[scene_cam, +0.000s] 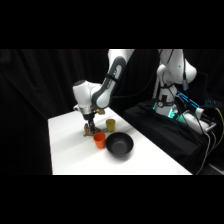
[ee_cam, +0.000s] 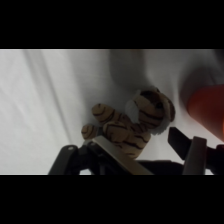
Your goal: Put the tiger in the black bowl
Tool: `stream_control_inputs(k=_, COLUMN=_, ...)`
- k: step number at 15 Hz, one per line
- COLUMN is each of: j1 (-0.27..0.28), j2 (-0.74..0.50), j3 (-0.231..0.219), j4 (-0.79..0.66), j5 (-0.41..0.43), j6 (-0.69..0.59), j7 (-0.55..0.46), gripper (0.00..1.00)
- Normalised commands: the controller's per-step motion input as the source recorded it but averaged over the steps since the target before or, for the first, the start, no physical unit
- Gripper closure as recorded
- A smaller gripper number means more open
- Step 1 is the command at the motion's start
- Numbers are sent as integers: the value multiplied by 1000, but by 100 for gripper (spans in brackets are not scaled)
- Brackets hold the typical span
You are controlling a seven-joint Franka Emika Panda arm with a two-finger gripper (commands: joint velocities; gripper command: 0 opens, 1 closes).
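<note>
Gripper (ee_cam: 135,150) is down on the table w/ the tiger (ee_cam: 131,125) between its spread fingers, not clamped yet. Grasp, lift and drop all remain (black bowl (scene_cam: 119,145) sits empty, near gripper, beyond orange cup (scene_cam: 99,140)).

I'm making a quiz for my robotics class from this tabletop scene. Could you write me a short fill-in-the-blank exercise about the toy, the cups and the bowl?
1. The gripper is lowered over the ____, at the table's far side.
2. The cup beside the black bowl, between it and the tiger, is ____ in colour.
3. The black bowl holds ____ so far.
4. The yellow-green cup stands ____ from the camera than the orange cup.

Missing words: tiger; orange; nothing; farther
</note>
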Motion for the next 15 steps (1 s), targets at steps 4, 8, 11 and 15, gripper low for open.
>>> stream_control_inputs(k=4, j1=-24, j2=179, j3=44, j4=210, j5=55, j6=55, j7=-27, gripper=4)
stream_control_inputs(k=8, j1=-31, j2=99, j3=25, j4=165, j5=51, j6=53, j7=-22, gripper=37)
stream_control_inputs(k=11, j1=-34, j2=51, j3=25, j4=121, j5=51, j6=53, j7=-26, gripper=63)
stream_control_inputs(k=15, j1=-24, j2=49, j3=20, j4=111, j5=43, j6=30, j7=-12, gripper=94)
